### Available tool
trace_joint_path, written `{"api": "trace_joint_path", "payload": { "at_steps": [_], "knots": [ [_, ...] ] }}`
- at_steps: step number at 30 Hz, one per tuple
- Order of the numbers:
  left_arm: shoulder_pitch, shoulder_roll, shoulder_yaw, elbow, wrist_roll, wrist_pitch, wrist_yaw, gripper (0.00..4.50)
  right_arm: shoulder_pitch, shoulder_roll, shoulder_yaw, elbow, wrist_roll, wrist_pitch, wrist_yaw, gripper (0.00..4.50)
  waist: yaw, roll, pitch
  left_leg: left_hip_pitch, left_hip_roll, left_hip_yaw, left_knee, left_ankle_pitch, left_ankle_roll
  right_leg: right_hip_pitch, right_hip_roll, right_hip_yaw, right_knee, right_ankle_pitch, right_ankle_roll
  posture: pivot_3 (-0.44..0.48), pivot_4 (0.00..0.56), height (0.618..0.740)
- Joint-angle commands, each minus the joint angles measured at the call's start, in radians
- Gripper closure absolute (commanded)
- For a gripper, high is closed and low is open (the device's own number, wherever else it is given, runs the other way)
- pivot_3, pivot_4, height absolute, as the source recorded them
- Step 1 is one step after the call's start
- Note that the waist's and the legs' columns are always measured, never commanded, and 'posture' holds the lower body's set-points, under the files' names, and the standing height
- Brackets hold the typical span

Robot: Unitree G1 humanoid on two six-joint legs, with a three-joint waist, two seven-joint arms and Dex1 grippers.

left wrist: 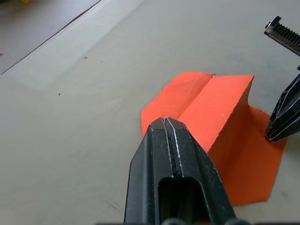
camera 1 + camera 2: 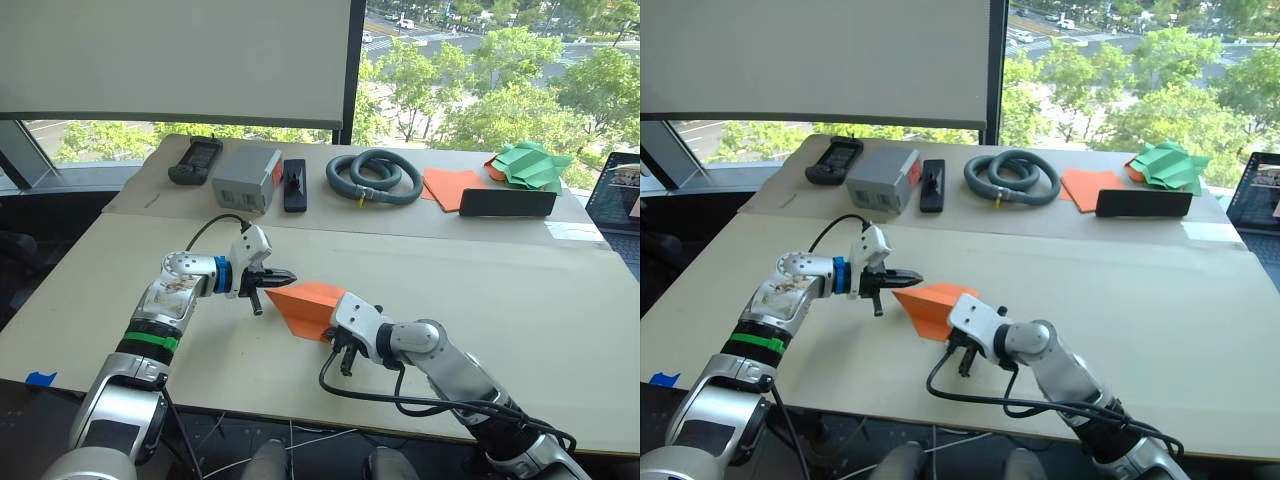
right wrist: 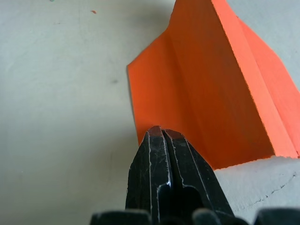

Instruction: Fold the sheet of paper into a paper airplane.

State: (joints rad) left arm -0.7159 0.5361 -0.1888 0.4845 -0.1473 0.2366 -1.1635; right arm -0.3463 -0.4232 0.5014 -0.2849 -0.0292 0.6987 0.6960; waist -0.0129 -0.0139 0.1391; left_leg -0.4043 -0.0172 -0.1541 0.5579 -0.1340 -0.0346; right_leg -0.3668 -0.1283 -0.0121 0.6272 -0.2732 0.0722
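— Nearest of all, what is seen, and in what state?

— Both arms are seen over the broad pale wooden table (image 2: 520,330). The right gripper (image 2: 345,357) is closed on nothing, its black fingers (image 3: 168,180) pressed together at the near edge of the paper. The left gripper (image 2: 280,274) is likewise shut and empty, its tips just beside the paper's left point.

— And where is the task's thing found?

— The bright orange sheet of paper (image 2: 305,305), already folded into a pointed dart shape with a raised central ridge (image 1: 211,110), lies near the table's middle, between the two grippers. Far off, on the right of the rear table, a flat orange paper stack (image 2: 450,185) and green folded paper shapes (image 2: 530,165) are left aside.

— How is it judged to handle?

— It is judged very light, thin and easily crushed or slid. A hold is best taken on the raised ridge, where layers are doubled, while a wing is pinned flat.
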Motion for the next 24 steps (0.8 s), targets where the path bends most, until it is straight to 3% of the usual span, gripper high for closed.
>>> {"api": "trace_joint_path", "payload": {
  "at_steps": [1, 9, 24],
  "knots": [
    [-0.026, -0.005, -0.045, 0.067, 0.061, -0.086, -0.027, 4.5, 0.028, -0.021, 0.053, 0.038, -0.013, 0.055, 0.023, 4.47, 0.0, 0.0, -0.001, 0.0, 0.0, 0.0, 0.0, 0.0, 0.0, 0.0, 0.0, 0.0, 0.0, 0.0, 0.0, 0.0, 0.15, 0.702],
    [-0.062, -0.027, -0.078, 0.151, 0.118, -0.182, -0.066, 4.5, 0.032, -0.017, 0.06, 0.038, -0.02, 0.055, 0.019, 4.47, 0.0, -0.001, -0.002, -0.001, 0.0, 0.0, 0.001, 0.0, 0.0, 0.0, 0.0, 0.0, 0.0, 0.0, 0.001, 0.0, 0.15, 0.702],
    [0.103, 0.018, -0.084, -0.119, 0.106, -0.087, -0.113, 4.5, 0.023, -0.007, 0.051, 0.04, -0.022, 0.063, 0.012, 4.47, -0.001, 0.0, -0.003, 0.0, 0.0, 0.0, 0.001, 0.0, 0.0, 0.0, 0.0, 0.0, 0.001, 0.0, 0.001, 0.0, 0.15, 0.702]
  ]
}}
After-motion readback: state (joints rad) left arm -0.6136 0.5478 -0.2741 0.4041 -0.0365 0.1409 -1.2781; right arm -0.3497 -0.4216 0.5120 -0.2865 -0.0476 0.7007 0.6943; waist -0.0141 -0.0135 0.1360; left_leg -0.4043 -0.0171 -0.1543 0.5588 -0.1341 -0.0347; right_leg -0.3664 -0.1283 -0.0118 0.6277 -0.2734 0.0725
